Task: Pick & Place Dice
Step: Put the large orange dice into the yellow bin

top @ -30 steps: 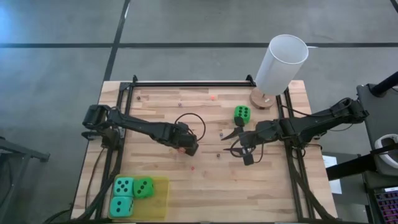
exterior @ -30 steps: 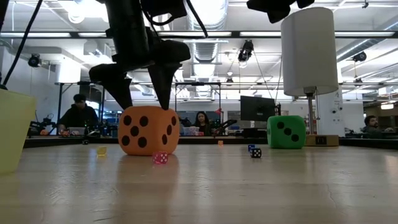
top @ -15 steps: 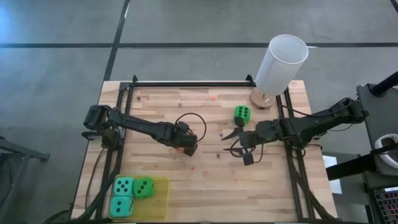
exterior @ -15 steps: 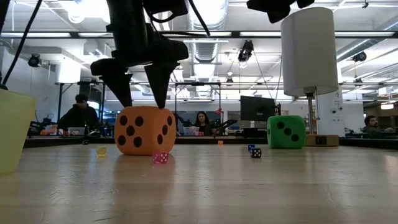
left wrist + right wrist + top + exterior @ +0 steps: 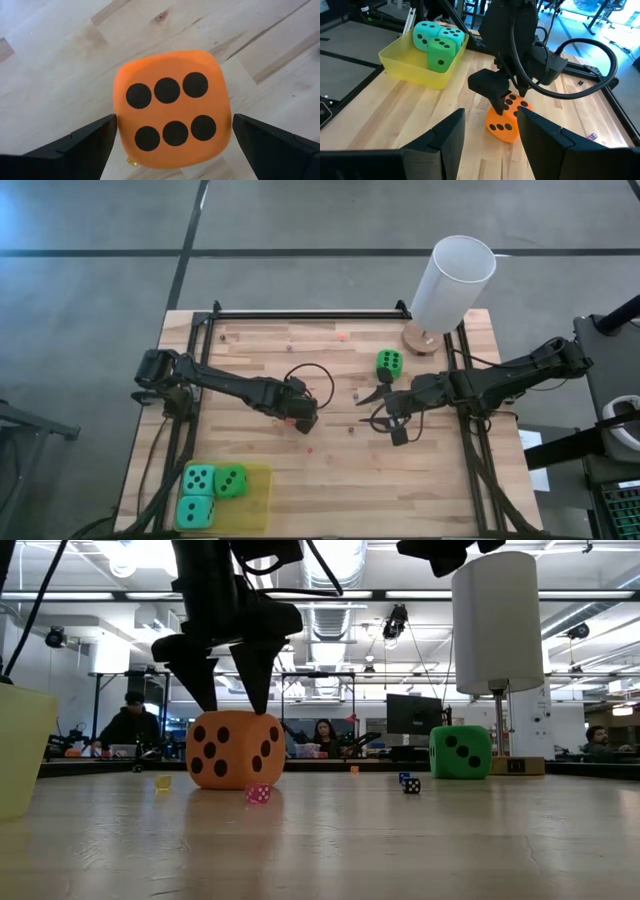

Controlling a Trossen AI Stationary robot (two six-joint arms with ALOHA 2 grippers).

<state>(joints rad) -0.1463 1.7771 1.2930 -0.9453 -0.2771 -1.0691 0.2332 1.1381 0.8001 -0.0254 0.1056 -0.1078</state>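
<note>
One orange die (image 5: 172,122) sits between the spread left hand (image 5: 175,137) fingers (its base hidden).

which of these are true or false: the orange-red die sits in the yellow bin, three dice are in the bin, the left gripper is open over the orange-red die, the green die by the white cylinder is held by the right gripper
1. The orange-red soft die sits in the yellow plastic bin. False: it rests on the wooden table, mid-table.
2. Three dice are in the bin. True: two teal dice and one green die.
3. The left gripper is open over the orange-red die. True: its fingers straddle the die from above.
4. The right gripper holds the green die beside the white cylinder. False: that green die sits free on the table; the right gripper is open and holds nothing.
</note>
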